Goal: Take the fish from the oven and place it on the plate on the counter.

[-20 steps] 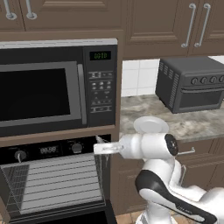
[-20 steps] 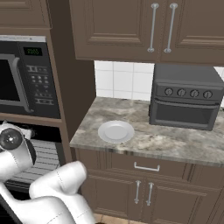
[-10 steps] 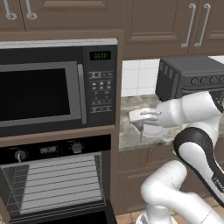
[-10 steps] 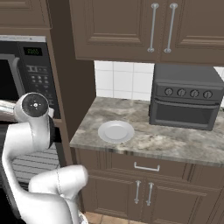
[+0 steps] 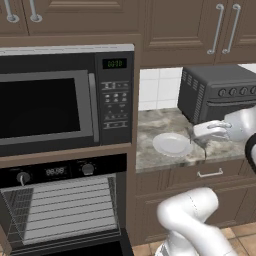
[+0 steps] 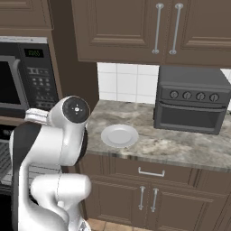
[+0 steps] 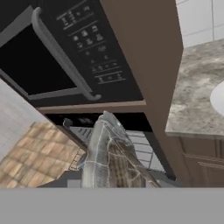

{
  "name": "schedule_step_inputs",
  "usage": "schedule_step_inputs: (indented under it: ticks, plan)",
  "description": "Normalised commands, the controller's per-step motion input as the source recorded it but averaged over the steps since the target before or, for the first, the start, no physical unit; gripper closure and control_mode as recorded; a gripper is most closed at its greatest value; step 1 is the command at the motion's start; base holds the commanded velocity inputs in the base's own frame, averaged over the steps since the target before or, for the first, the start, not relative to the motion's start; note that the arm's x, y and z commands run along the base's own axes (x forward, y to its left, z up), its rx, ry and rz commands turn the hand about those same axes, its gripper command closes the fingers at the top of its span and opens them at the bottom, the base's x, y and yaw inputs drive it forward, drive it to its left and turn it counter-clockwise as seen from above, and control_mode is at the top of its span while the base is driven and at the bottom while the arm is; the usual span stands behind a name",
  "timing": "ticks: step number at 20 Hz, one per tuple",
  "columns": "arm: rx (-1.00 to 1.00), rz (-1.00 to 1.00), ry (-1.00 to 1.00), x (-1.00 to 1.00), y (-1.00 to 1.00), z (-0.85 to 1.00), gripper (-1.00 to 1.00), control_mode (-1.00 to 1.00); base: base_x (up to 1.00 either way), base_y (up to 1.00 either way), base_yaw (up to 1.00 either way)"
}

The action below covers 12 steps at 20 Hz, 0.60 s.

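Observation:
My gripper point(image 5: 196, 139) hovers out in front of the oven and microwave, short of the counter, with the round white plate off to its right. It is shut on the fish point(image 7: 103, 151), a slender grey shape that looms close in the hand view and shows as a thin dark sliver point(image 5: 199, 145) in the left base view. The plate point(image 6: 119, 135) lies bare; its rim point(image 7: 218, 99) also peeks in at the right of the hand view. The oven point(image 5: 65, 210) stands open below the microwave, wire racks point(image 7: 138, 144) showing.
The dark grey toaster oven point(image 6: 191, 106) stands at the back of the counter, right of the plate. The microwave point(image 5: 60, 105) sits above the oven in a tall brown cabinet column. My arm's elbow point(image 6: 67, 131) rises left of the counter. Upper cabinets hang overhead.
The arm has swung right, from in front of the oven to the open air short of the counter, carrying the fish. The plate has not moved.

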Motion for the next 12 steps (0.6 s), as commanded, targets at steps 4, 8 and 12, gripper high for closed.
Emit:
schedule_step_inputs:
  ticks: [4,8,12]
  plan:
    - [0.00,-0.03,0.00,0.01,-0.88,-0.54,1.00,-1.00,0.00,0.00,0.00]
    - [-0.04,-0.04,0.08,0.38,-0.48,-0.63,1.00,-1.00,0.00,0.00,0.00]
    - [-0.04,-0.06,0.19,0.97,-0.19,-0.42,1.00,-1.00,0.00,0.00,0.00]
